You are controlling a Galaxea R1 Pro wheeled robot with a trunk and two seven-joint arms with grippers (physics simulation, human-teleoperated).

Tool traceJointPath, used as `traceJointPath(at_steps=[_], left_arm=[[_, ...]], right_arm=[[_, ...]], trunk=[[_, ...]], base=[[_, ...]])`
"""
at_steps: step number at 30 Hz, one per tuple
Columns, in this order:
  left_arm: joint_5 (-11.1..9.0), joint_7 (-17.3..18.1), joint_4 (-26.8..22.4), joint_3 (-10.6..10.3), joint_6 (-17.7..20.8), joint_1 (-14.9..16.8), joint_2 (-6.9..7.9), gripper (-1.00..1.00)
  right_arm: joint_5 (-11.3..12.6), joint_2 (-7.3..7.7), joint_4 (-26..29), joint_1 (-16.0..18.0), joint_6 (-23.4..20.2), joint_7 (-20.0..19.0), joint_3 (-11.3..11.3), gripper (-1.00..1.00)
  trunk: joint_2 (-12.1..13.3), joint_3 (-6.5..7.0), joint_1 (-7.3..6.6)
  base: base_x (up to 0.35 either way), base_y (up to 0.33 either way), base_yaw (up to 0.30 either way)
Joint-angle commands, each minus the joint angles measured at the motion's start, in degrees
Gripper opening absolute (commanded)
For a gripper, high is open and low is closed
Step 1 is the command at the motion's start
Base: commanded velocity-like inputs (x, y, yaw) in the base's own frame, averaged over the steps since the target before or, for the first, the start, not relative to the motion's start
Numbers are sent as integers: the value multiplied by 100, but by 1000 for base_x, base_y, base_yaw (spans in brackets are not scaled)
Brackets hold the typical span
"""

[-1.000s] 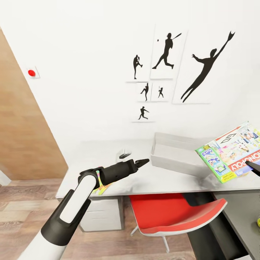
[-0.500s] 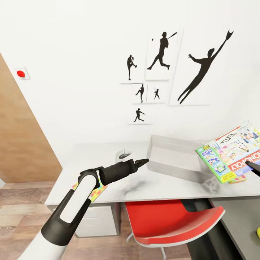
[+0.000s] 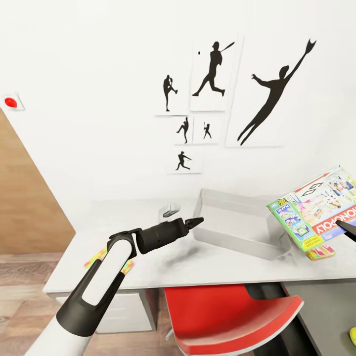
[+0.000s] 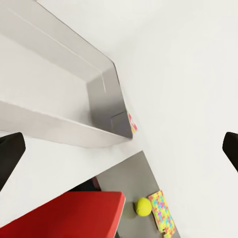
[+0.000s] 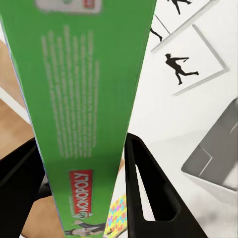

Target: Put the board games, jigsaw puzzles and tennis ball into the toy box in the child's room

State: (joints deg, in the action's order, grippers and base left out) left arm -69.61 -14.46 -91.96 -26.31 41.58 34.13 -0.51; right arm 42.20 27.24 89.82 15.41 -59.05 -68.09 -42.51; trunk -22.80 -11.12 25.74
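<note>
The white wall carries black baseball-player pictures. Below it the light grey worktop runs across the head view, with a darker wing at the right and a red chair tucked under its front edge.

On the worktop the toy box, a grey open tub, lies with its long axis running from centre toward the right, one short end nearest the left arm. In the left wrist view its grey wall turns a corner, with a scrap of colour just beyond it.

The board game, a green-edged Monopoly box, is held above the right end of the toy box, tilted, its long axis rising toward the right and its printed lid facing the head camera. In the right wrist view its green edge runs lengthwise between the right gripper, whose black jaws pinch it from both sides.

The left gripper hovers over the worktop beside the toy box's near end; in the left wrist view its dark fingertips stand wide apart, holding nothing.

One jigsaw puzzle lies flat at the worktop's left, partly behind the left arm. Another lies on the dark wing, just beside the tennis ball. A small colourful item peeks from under the board game.
</note>
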Motion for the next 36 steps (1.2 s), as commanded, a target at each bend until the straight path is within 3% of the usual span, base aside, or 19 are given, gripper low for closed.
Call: traceJointPath(at_steps=[1, 36], left_arm=[[-61, -56, -6, 1, 14, 6, -2, 100], [-69, -22, -6, 8, 17, 6, -8, 100]], right_arm=[[3, 1, -1, 6, -28, -20, -3, -100], [3, -12, 0, 6, -28, -20, -3, -100]], trunk=[[-12, -12, 4], [-12, -12, 4]], base=[[81, -86, 0], [69, -74, 0]])
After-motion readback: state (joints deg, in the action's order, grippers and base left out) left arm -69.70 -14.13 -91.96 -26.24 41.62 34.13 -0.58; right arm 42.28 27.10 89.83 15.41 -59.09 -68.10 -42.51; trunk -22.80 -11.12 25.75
